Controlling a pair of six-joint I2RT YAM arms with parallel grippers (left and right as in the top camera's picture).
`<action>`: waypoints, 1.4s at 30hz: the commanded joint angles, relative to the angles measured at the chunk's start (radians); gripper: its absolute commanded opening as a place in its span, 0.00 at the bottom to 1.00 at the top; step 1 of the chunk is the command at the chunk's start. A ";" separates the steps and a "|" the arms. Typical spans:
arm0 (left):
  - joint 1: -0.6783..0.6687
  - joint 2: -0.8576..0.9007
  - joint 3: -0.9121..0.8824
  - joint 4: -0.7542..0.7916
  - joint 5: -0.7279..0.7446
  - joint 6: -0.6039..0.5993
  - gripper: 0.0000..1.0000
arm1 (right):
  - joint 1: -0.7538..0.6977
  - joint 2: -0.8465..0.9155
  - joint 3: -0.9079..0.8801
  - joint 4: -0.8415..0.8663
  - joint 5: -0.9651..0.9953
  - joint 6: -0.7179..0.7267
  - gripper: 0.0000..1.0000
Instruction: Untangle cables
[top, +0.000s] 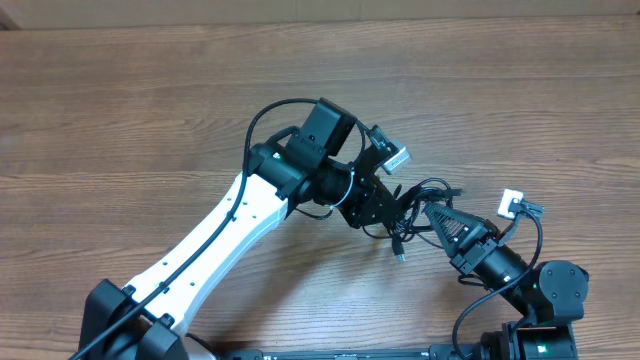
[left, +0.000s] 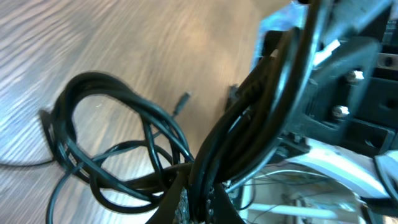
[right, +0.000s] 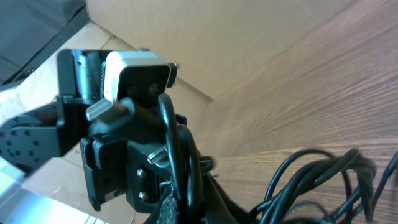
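Note:
The cables (top: 412, 222) are a small knot of thin black cords held up above the wooden table between the two grippers, with one plug end (top: 401, 256) trailing toward the front. My left gripper (top: 398, 207) reaches in from the left and my right gripper (top: 427, 208) from the lower right, their tips almost meeting over the knot. In the left wrist view the left gripper (left: 198, 206) is shut on several cable strands; loose loops (left: 106, 140) and a plug (left: 181, 102) lie beyond. In the right wrist view the right gripper (right: 186, 208) is shut on cable strands, with loops (right: 323, 177) to its right.
The left arm's white link (top: 215, 235) runs from the bottom left to the middle. The right arm's base (top: 545, 290) sits at the bottom right. The left arm's wrist block (right: 118, 130) looms close in the right wrist view, with a cardboard wall (right: 205, 37) behind it.

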 joint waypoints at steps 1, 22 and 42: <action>0.052 0.018 -0.030 -0.054 -0.500 -0.041 0.04 | -0.018 -0.035 0.042 0.046 0.070 0.006 0.04; 0.052 0.018 -0.030 -0.123 -1.022 -0.456 0.04 | -0.018 -0.035 0.042 0.046 0.070 0.006 0.04; 0.052 0.018 -0.030 -0.114 -1.014 -0.459 0.37 | -0.018 -0.035 0.042 0.046 0.070 0.006 0.04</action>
